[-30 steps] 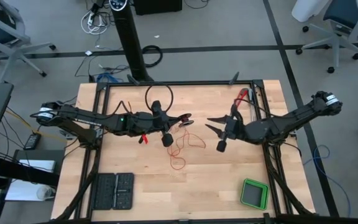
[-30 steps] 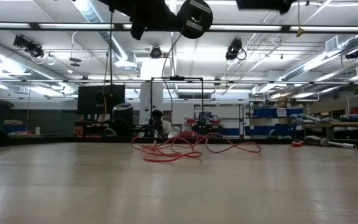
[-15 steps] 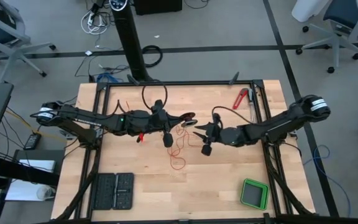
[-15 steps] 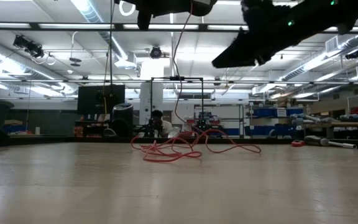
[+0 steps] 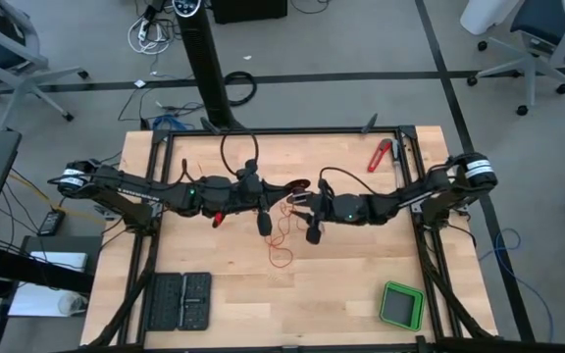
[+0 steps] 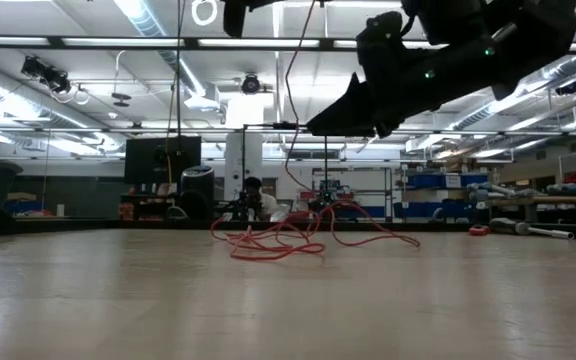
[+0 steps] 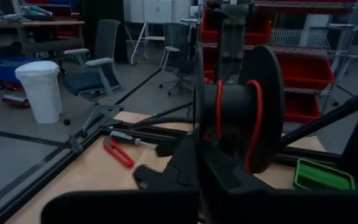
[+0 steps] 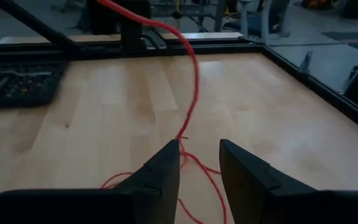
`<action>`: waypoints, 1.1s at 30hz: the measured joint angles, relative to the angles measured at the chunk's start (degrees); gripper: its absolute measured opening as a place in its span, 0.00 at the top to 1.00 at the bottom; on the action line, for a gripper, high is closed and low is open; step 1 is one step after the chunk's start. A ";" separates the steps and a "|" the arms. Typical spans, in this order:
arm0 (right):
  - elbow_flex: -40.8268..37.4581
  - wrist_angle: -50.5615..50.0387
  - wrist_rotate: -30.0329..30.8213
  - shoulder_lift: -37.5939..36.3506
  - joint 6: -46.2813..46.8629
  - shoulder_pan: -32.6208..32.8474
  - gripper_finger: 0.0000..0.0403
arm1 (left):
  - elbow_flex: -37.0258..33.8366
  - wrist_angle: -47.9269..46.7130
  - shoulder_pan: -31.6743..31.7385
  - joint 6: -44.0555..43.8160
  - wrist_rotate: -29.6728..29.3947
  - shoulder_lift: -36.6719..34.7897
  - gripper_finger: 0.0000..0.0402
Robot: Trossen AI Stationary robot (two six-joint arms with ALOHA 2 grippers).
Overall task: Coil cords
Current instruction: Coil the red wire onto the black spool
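Observation:
The thin red wire lies partly as a loose tangle (image 5: 281,240) on the table's middle, also seen in the low view (image 6: 298,238). The rest is wound on a black spool (image 7: 238,118). One strand (image 6: 290,120) hangs from the spool down to the tangle. My left gripper (image 5: 292,188) is shut on the spool above the table's middle. My right gripper (image 5: 296,203) is open just right of the spool. In the right wrist view its fingertips (image 8: 199,162) stand either side of the strand (image 8: 191,93), short of it. My left gripper holds the black spool (image 7: 253,112) clear of the table, with red wire turns around its core. The spool and the gripper's own body hide where the fingers meet it. The strand hangs slack from the spool to the table.
A red-handled tool (image 5: 379,155) lies at the far right by the frame. A green box (image 5: 401,305) stands at the near right. A black tray (image 5: 177,301) lies at the near left. A black cable loop (image 5: 241,152) arches over the far middle. A black frame edges the table.
My right gripper has gone toward the table's left, from right of centre to just beside the spool and the hanging strand, staying open. My left gripper has risen a little with the spool. The tangle on the table has stayed in place.

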 joint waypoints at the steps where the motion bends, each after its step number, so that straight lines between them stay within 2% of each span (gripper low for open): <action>1: 0.00 0.44 -0.53 0.01 0.08 -0.36 0.72 | 0.00 0.13 -0.12 0.01 0.00 0.00 1.00; 9: 0.13 4.10 -6.49 -0.06 0.31 -1.62 0.72 | 0.00 1.16 -0.18 0.02 -0.02 0.00 1.00; 15: 0.11 4.23 -8.46 -0.06 0.28 -1.64 0.73 | 0.00 2.25 -0.19 1.24 -0.02 0.00 1.00; 33: 0.11 6.67 -7.85 -0.06 -0.40 -2.76 0.74 | 0.00 8.19 -0.19 3.62 -0.04 -0.02 1.00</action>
